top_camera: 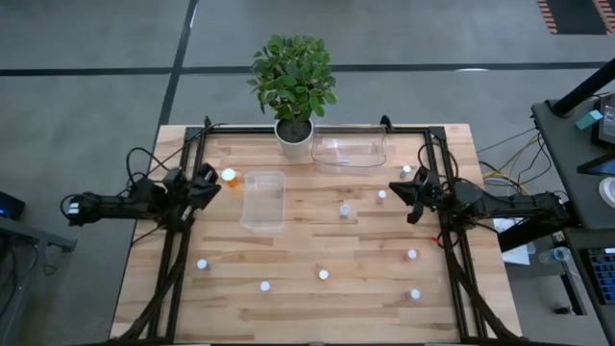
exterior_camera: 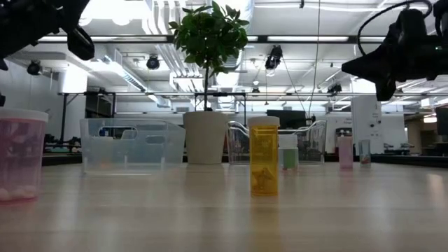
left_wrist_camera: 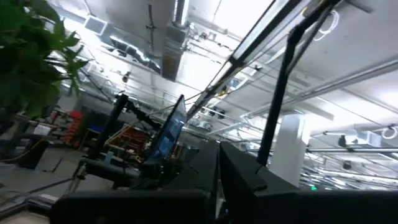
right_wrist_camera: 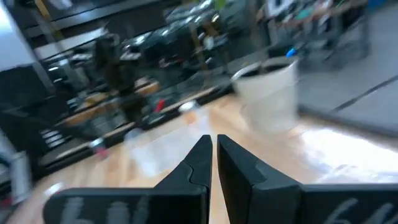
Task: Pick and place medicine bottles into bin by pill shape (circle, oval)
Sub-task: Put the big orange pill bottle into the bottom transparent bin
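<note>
Several tiny medicine bottles with white caps stand scattered on the wooden table [top_camera: 317, 240]: an orange one [top_camera: 229, 175] near my left gripper, others at the middle [top_camera: 344, 209], right [top_camera: 411, 255] and near side [top_camera: 265, 285]. In the low view an orange bottle [exterior_camera: 264, 157] stands upright in front and a pink one [exterior_camera: 19, 154] at the left. My left gripper [top_camera: 213, 178] [left_wrist_camera: 217, 180] hovers shut and empty at the left. My right gripper [top_camera: 392, 187] [right_wrist_camera: 214, 152] hovers shut and empty at the right, near two bottles [top_camera: 381, 195] [top_camera: 406, 170].
Two clear bins stand on the table, one left of centre [top_camera: 264, 200] and one at the far edge [top_camera: 349, 151], beside a potted plant [top_camera: 293, 135]. A dark frame rail [top_camera: 317, 127] runs along the table's far edge and sides.
</note>
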Robot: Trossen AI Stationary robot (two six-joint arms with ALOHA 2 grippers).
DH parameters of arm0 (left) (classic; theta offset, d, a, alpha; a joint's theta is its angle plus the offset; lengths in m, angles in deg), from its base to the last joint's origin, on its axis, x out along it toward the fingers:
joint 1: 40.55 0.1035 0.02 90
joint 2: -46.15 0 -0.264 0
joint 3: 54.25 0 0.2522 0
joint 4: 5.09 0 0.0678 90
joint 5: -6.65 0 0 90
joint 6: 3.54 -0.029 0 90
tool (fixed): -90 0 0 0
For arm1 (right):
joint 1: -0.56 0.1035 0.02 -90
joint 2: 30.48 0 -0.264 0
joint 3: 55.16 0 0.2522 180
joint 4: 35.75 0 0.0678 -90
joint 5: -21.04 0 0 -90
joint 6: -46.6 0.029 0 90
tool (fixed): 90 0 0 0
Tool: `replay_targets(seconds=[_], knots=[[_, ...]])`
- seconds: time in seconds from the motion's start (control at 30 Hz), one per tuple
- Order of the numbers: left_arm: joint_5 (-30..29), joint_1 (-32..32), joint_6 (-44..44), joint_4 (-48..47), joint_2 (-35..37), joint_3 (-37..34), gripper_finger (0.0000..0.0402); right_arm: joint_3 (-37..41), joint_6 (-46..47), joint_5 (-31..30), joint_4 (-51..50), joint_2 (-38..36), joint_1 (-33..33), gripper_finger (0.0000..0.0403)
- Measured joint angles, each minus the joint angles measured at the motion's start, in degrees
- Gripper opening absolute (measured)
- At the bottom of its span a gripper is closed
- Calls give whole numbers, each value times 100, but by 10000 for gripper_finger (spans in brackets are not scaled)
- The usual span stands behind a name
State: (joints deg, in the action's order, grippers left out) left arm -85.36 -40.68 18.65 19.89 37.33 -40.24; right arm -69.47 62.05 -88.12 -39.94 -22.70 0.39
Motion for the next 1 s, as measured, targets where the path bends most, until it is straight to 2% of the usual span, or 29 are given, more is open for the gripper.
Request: replay_targets(seconds=[0.17,0.33,0.43,0.6,0.8,1.0], knots=[[-989,-1,208,-38,-302,38,0,0,-1097,8,1049,152,-1,18],[-1616,1,277,-11,-1038,437,0,0,-2287,274,2240,243,-1,18],[-1853,1,315,-45,-1600,781,0,0,-2740,555,2713,241,-1,18],[-1955,1,936,-393,-2477,1591,0,0,-3075,585,2904,241,4,18],[-1949,1,1335,-2441,-3450,3103,0,-30,-3266,570,3048,240,4,18],[-1936,21,1794,-6020,-4126,4937,0,-166,-3328,568,3018,245,4,18]])
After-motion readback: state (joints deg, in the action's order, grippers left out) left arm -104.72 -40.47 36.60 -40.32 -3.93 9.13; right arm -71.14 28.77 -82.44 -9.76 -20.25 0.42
